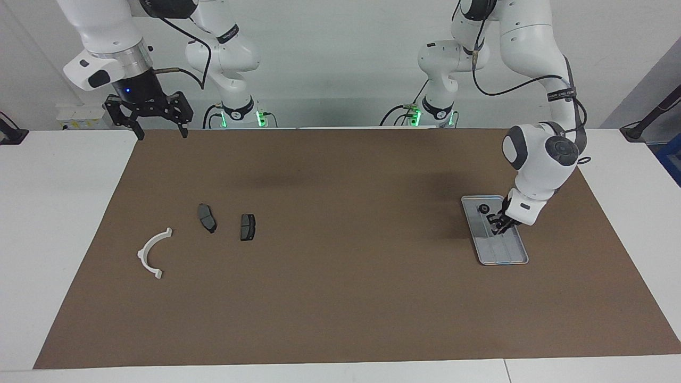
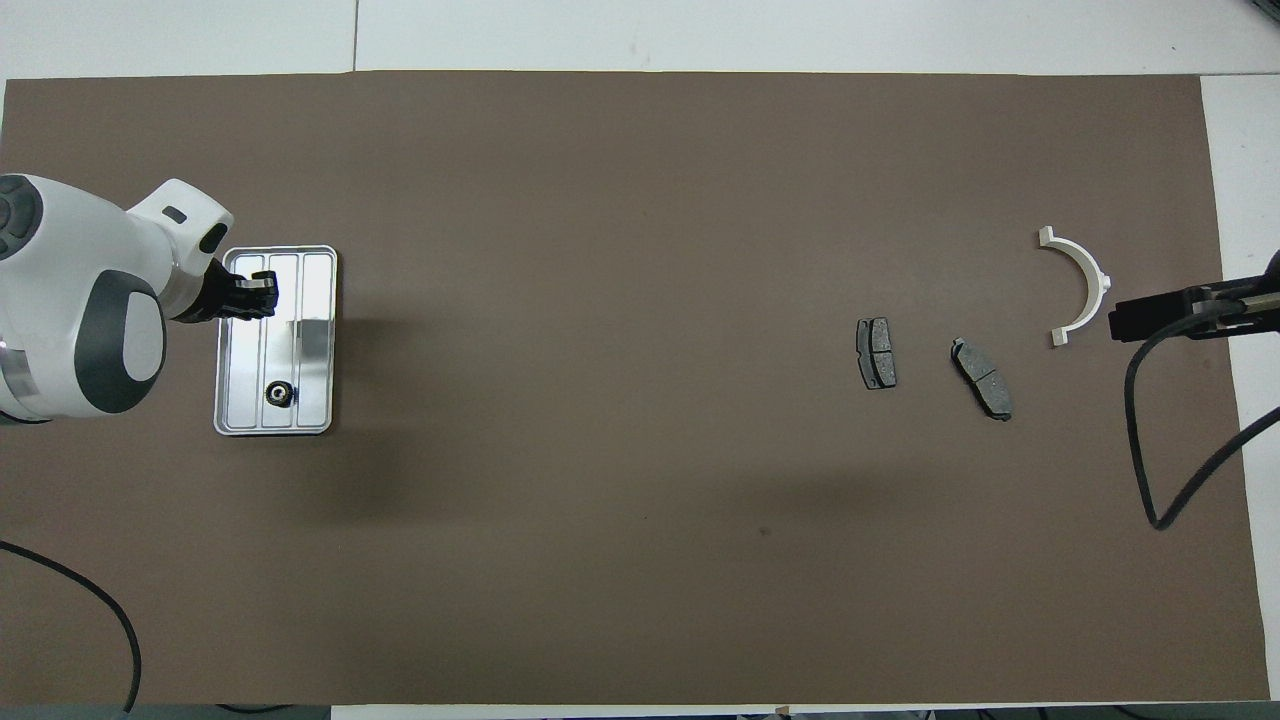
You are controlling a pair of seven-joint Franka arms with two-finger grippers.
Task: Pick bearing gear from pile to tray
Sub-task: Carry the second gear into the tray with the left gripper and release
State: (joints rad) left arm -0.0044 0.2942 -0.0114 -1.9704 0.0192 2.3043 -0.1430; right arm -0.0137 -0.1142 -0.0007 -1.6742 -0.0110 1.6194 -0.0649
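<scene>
Clock read on the overhead view, 12 pointing away from the robots. Noting largest first: brown mat over most of the table. At 9 o'clock on it, the tray; hanging low over the tray's 11 o'clock part, the left gripper, fingertips held a little apart by a small piece pinched between them. Waiting high over the mat's 3 o'clock edge, the right gripper, fingers spread, nothing in them. At 3 o'clock, the pile: white half-ring bracket, then two brake pads toward 9 of it. Smallest: one bearing gear already in the tray, at its 6 o'clock end. Judging the step as a drop-off: lower close to the ridged floor before releasing, so nothing round rolls over the low rim; keep clear of the gear lying at 6; open slowly, lift straight up.
</scene>
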